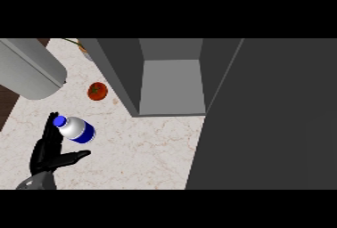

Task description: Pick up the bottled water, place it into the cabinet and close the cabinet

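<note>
White plastic water bottle (pixel 77 129), blue cap and label, centre-left of frame: long axis diagonal, cap toward upper left. Left black robot hand (pixel 47 153) beside it, fingers straight, released. Grey open cabinet (pixel 172 84) at upper centre.

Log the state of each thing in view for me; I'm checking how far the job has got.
bottled water: on the counter, cap on, not in the cabinet.
cabinet: door open, nothing visible inside.
tomato: resting on the counter.
left robot hand: open beside the bottle.
right robot hand: not in view.

Pale marbled counter (pixel 151 151), dark wood floor (pixel 8 100) at left edge.
</note>
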